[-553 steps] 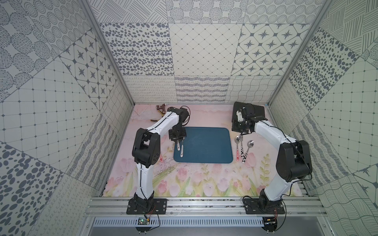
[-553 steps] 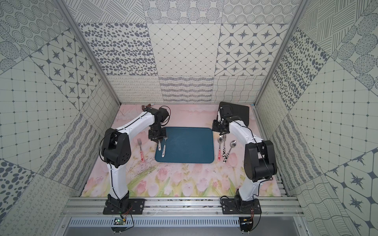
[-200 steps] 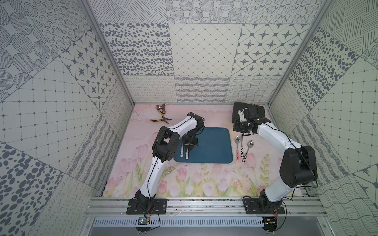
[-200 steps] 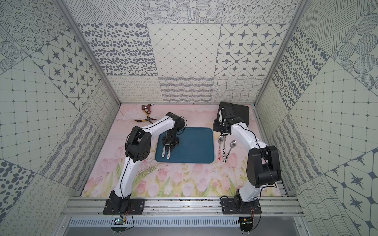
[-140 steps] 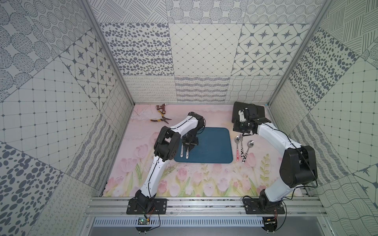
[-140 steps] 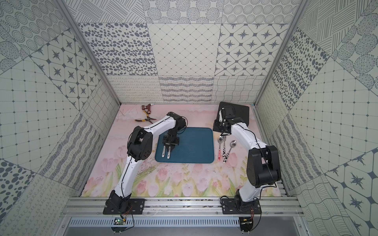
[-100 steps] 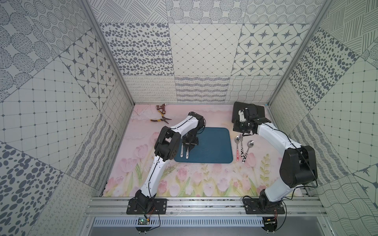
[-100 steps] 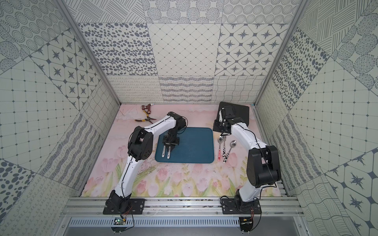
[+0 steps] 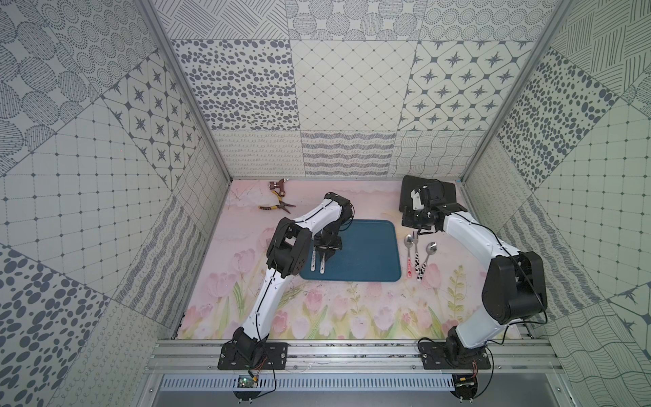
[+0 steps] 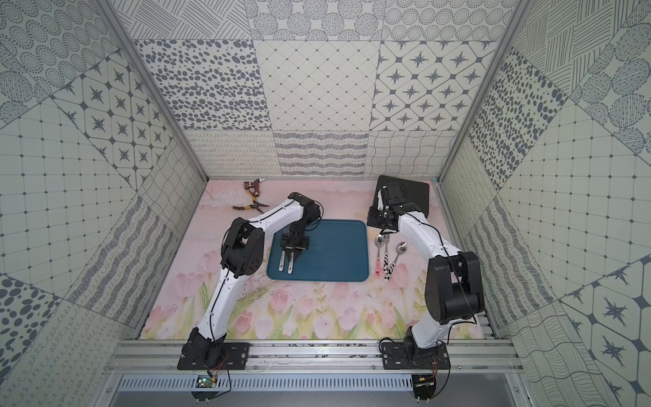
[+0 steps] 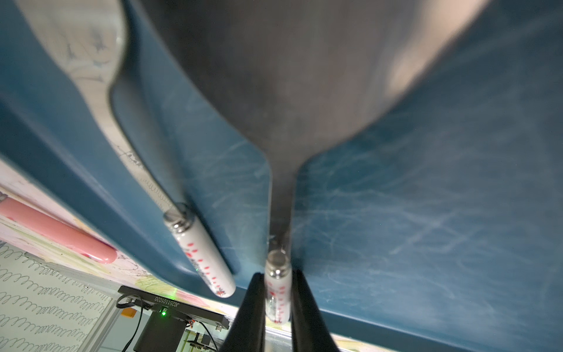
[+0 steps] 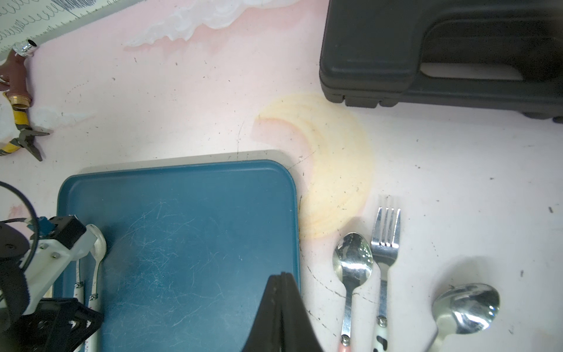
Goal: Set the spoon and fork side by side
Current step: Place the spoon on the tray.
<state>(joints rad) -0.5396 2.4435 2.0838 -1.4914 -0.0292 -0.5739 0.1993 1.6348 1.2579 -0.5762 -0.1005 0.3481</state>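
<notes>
Blue tray (image 9: 366, 253) sits mid desk (image 9: 317, 310), long side running left to right. Inside it, along its left edge, are the spoon (image 12: 97, 243) and fork (image 11: 201, 253), both with white red-dotted handles. They lie parallel and close together, not touching, handles toward the front edge of the desk. The fork is the outer one, next to the tray rim, and the spoon lies just inside it. Rest of the tray is bare and scratched. The left claw (image 11: 276, 275) is down in the tray, clamped on the spoon's handle just below its metal collar, a black finger (image 11: 253, 304) on each side. The left arm's wrist hangs over the tray near its left edge and hides part of both pieces in both top views. A pink handle (image 11: 61, 231) lies on the desk just off that edge; the rest of it is hidden. The right claw (image 12: 281, 280) is pressed together and holds nothing, hanging over the tray's right edge. On the desk right of the tray, close together, are a pink-handled spoon (image 9: 408, 246), a cow-patterned fork (image 9: 416, 253) just beside it, and another spoon (image 9: 430, 248) angled slightly away. A black case (image 12: 380, 45) sits at the far right corner. Yellow-handled pliers (image 9: 278, 207) and a brown tap fitting (image 9: 276, 186) are near the far left corner, well apart from the tray.
</notes>
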